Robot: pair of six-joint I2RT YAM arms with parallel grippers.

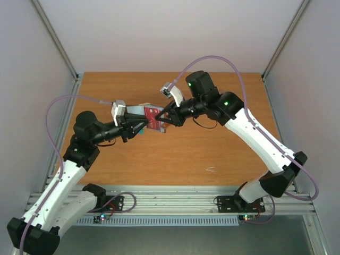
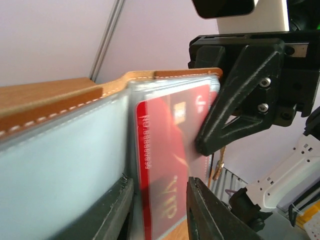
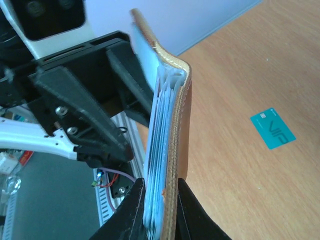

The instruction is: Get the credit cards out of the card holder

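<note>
The card holder [image 1: 144, 110] hangs open in mid-air over the table's middle, brown outside [image 3: 181, 125] and pale lining inside [image 2: 65, 160]. My right gripper [image 3: 160, 184] is shut on its brown cover and the stack of clear sleeves [image 3: 159, 150]. A red credit card [image 2: 165, 165] marked VIP stands in the front sleeve, blurred. My left gripper [image 2: 159, 185] straddles that card's lower edge, its fingers [image 2: 117, 210] apart with a gap showing. In the top view the two grippers meet at the red card [image 1: 154, 120]. A teal credit card [image 3: 272, 128] lies flat on the table.
The wooden table [image 1: 212, 154] is walled by white panels with metal posts at its back corners. A metal rail [image 1: 175, 204] carrying both arm bases runs along the near edge. A small white scuff [image 1: 211, 170] marks the wood front right.
</note>
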